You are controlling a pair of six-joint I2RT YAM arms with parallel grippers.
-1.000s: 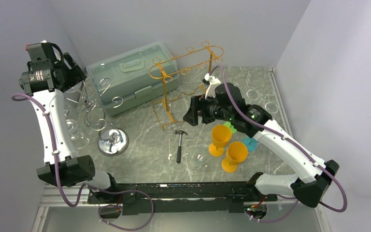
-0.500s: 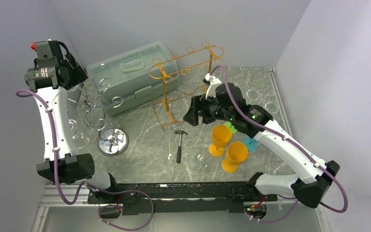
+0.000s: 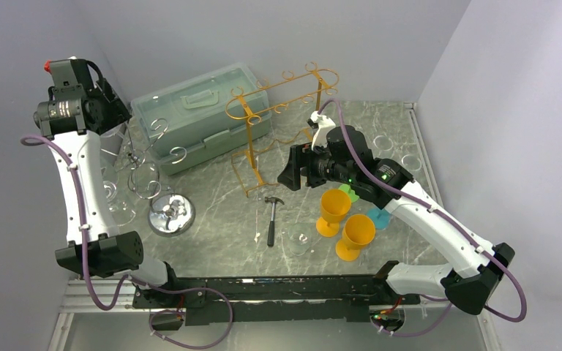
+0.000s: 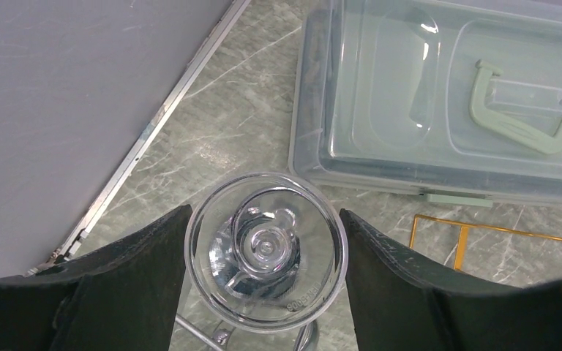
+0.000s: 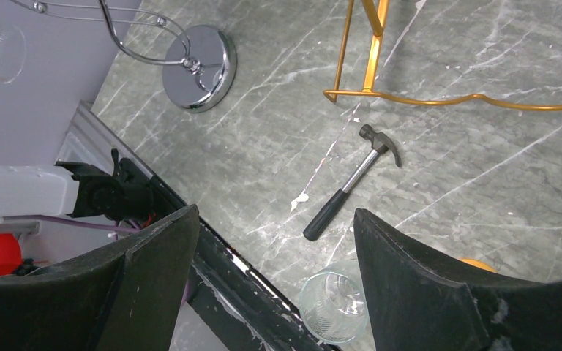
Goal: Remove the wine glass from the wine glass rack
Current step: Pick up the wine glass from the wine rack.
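A clear wine glass hangs upside down on the chrome wine glass rack, its round foot facing my left wrist camera. My left gripper sits high at the far left. Its two dark fingers press against opposite edges of the glass foot, so it is shut on the glass. A chrome rack wire shows just below the foot. Over the table's middle, my right gripper hovers open, with nothing between its fingers.
A pale green toolbox lies behind the chrome rack, and a gold wire rack stands beside it. A hammer, a clear tumbler and two orange goblets sit near the front. More glasses hang at the left.
The left arm stayed almost in place over the chrome rack, and its jaws narrowed onto the glass foot. The right arm has not moved.
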